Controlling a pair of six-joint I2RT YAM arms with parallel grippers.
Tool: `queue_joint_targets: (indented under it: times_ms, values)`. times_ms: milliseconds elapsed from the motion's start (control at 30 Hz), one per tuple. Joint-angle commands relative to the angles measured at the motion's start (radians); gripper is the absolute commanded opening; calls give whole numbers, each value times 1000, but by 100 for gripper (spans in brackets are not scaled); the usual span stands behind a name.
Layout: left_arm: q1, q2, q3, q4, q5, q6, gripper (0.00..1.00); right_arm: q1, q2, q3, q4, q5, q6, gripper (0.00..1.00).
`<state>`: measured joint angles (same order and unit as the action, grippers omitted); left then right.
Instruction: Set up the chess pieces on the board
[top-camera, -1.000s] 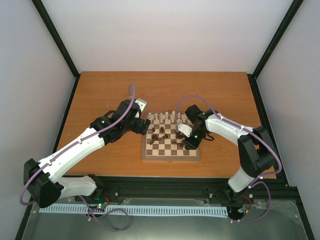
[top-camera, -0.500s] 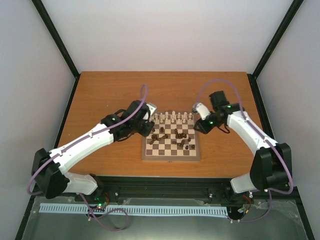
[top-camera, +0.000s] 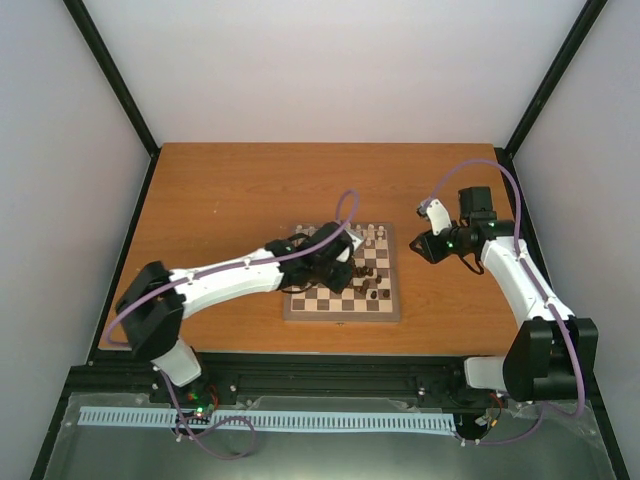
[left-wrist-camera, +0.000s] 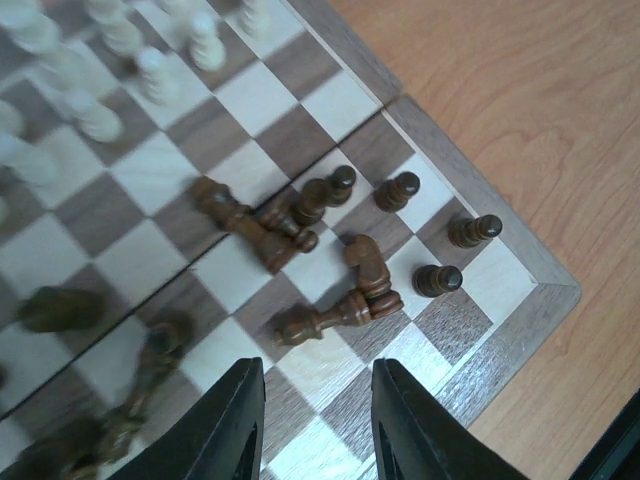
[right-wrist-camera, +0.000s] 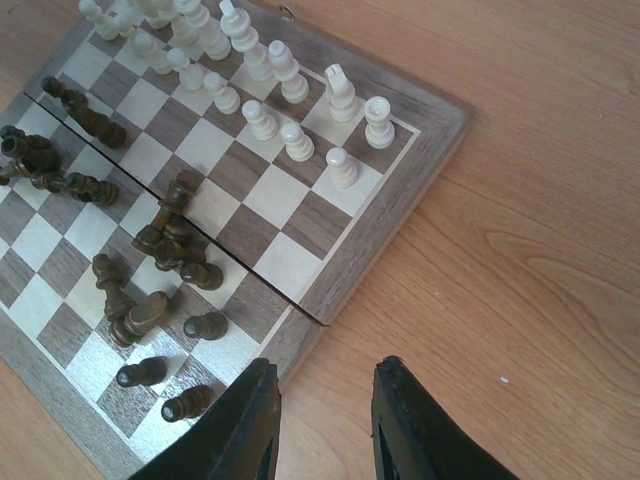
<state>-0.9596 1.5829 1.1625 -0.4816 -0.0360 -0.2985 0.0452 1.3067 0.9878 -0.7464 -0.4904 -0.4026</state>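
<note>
The board (top-camera: 340, 312) lies mid-table. Cream-white chess pieces (top-camera: 375, 238) stand along its far rows, seen upright in the right wrist view (right-wrist-camera: 285, 130) and blurred in the left wrist view (left-wrist-camera: 150, 75). Dark brown pieces (top-camera: 372, 290) sit near the right front corner. Several lie toppled (left-wrist-camera: 340, 310) and three pawns (left-wrist-camera: 438, 280) stand by the border. My left gripper (top-camera: 345, 270) hangs over them, open (left-wrist-camera: 318, 370), holding nothing. My right gripper (top-camera: 420, 245) is open (right-wrist-camera: 326, 365) over bare table just off the board's right edge (right-wrist-camera: 400, 190).
The orange-brown table (top-camera: 220, 190) is ringed by a black frame with slanted posts (top-camera: 110, 75) and pale walls. A black rail (top-camera: 330, 385) runs along the near edge. Purple cables loop above both wrists.
My left arm has swung from the board's left edge to over its middle, its jaws narrowing. My right arm has pulled back off the board to the table on its right.
</note>
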Motion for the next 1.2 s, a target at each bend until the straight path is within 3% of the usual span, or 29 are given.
queue_joint_targets:
  times_ms: [0,167,300,833,1167]
  values:
    - [-28,86,63,69,51,-36,33,-17,-20,-15,15,-44,-8,26]
    - [-43,165,90,86,48,-33,44,-26,-24,-14,6,-65,-21,26]
    - [-56,216,123,77,33,-19,45,-33,-32,-13,7,-76,-21,26]
    - [-59,347,172,76,47,16,33,-42,-8,-13,-6,-86,-34,26]
    - [-59,337,137,33,11,64,30,-44,6,-13,-19,-93,-36,26]
